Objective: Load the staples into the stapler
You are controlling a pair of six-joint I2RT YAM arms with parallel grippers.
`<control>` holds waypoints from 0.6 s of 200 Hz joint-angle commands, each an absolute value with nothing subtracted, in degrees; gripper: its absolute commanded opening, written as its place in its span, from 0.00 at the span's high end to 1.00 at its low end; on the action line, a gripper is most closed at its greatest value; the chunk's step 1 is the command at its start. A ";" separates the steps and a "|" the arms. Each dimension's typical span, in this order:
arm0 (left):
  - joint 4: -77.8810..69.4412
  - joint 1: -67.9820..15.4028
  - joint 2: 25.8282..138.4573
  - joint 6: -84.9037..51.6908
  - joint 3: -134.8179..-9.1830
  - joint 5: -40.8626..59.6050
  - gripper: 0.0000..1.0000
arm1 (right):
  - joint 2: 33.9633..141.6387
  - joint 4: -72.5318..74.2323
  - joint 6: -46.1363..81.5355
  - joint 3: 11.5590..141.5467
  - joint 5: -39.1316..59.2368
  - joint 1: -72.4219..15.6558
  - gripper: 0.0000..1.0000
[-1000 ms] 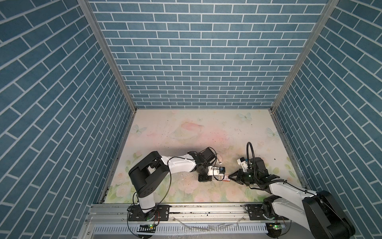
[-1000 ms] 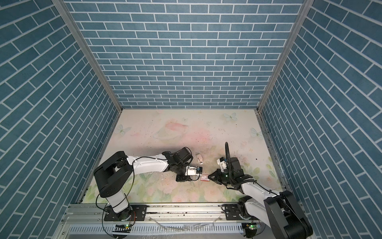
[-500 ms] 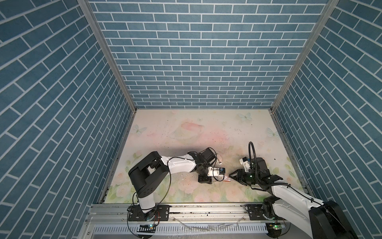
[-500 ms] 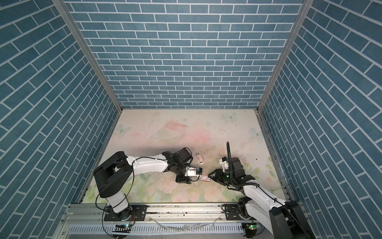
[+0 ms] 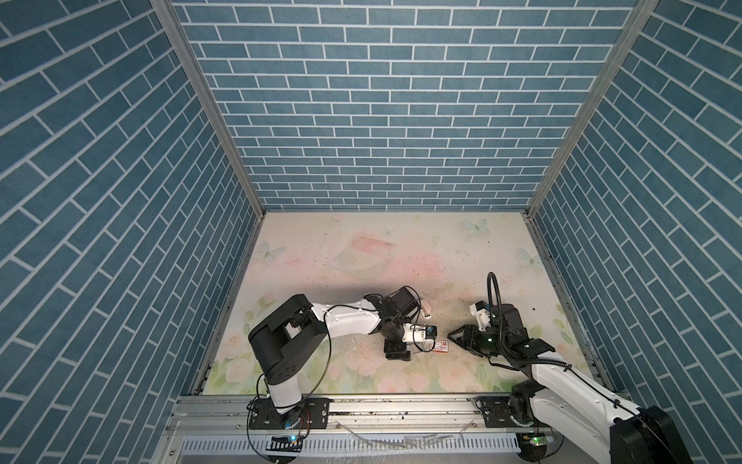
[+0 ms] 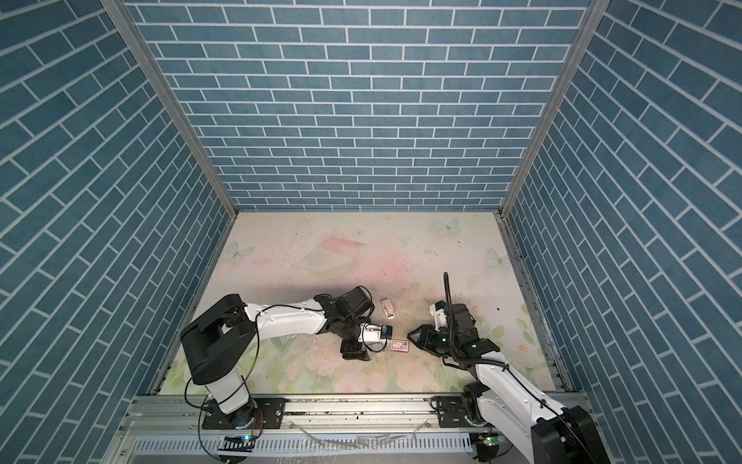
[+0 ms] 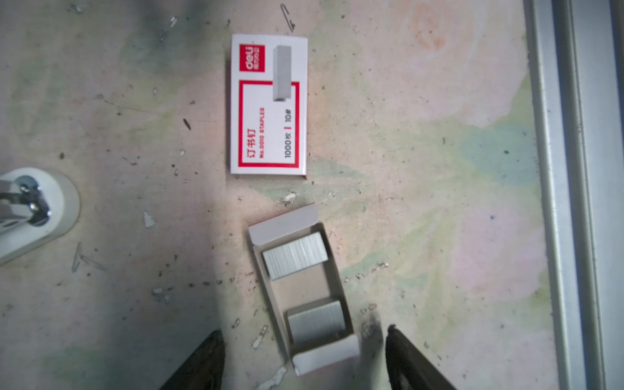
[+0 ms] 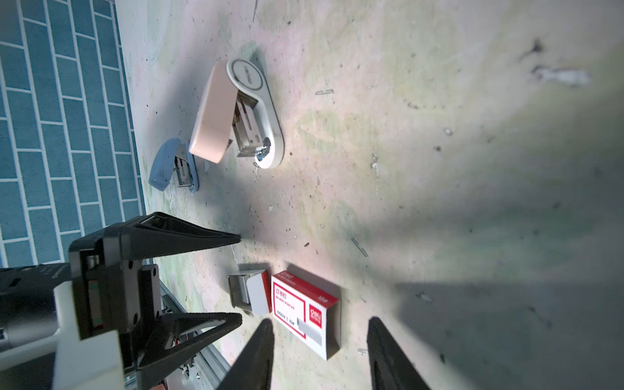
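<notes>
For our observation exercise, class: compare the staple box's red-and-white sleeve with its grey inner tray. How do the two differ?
The sleeve is printed red and white; the tray is plain grey inside, with red on its outside. The sleeve is closed on top; the tray is open-topped and holds two blocks of staples. The sleeve lies at a different angle from the tray. Both are flat on the table, near each other but apart.
</notes>
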State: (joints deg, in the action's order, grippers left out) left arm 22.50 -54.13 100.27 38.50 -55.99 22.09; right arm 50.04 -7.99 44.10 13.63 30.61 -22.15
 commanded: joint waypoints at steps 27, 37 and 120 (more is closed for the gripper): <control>36.88 -51.97 94.88 41.08 -61.26 25.05 0.02 | 45.05 -17.51 38.84 20.15 23.45 -21.85 0.54; 39.96 -50.69 94.01 41.74 -63.27 26.27 0.00 | 44.35 -18.25 38.31 20.80 22.33 -21.84 0.54; 62.65 -34.24 93.40 63.35 -76.07 24.98 0.00 | 47.24 -19.07 33.89 25.70 21.46 -21.89 0.56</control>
State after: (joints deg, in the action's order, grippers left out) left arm 51.18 -37.76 92.51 52.05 -74.72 26.41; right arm 46.17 -17.34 37.34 23.55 22.81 -22.04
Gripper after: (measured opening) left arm 0.995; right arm 0.438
